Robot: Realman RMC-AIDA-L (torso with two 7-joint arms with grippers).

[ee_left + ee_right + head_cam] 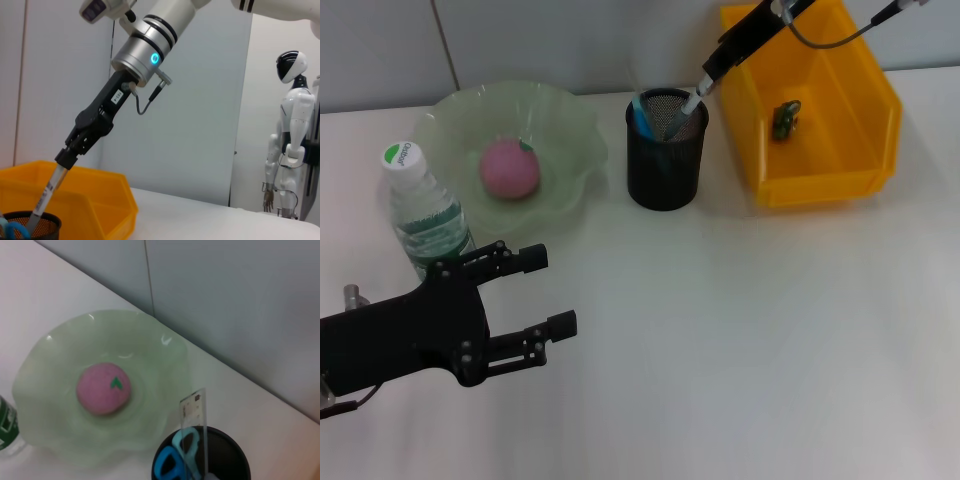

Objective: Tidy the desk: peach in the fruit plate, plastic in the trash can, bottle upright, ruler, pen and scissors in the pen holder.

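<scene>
My right gripper [708,72] is shut on the grey pen [688,105], whose lower end dips into the black mesh pen holder [666,160]. The left wrist view shows the same grip [64,157] on the pen [45,197]. The blue scissors [175,460] and the clear ruler [193,430] stand in the holder. In the pale-green fruit plate [570,135] lies the pink peach [510,168]. The bottle [420,205] stands upright on the white desk [750,330]. The dark-green plastic [785,118] lies in the yellow trash can [820,185]. My left gripper [548,292] is open, raised beside the bottle.
The trash can stands close to the right of the pen holder, and the fruit plate close to its left. A wall runs behind them. A white humanoid robot [287,145] stands far off in the left wrist view.
</scene>
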